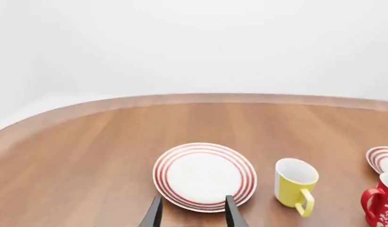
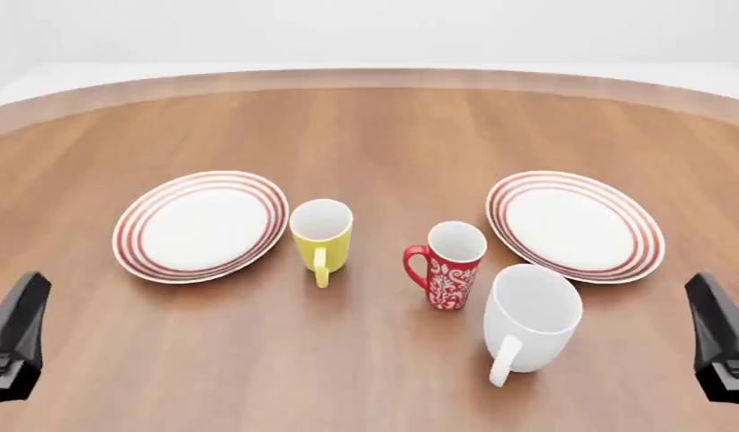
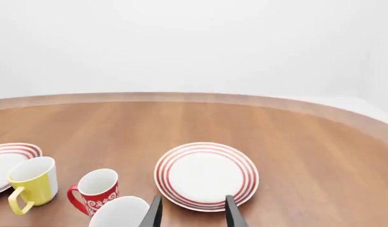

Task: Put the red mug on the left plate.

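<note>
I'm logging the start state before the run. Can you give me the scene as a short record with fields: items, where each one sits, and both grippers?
surface: wooden table
red mug: upright, between the plates, handle toward the left plate
left plate: bare
right plate: bare
yellow mug: upright, beside the left plate
white mug: upright, nearest the camera, next to the red mug
left gripper: open, holding nothing
right gripper: open, holding nothing
task state: red mug not yet on the left plate

The red mug (image 2: 447, 264) stands upright mid-table, well apart from the left plate (image 2: 201, 225).
</note>
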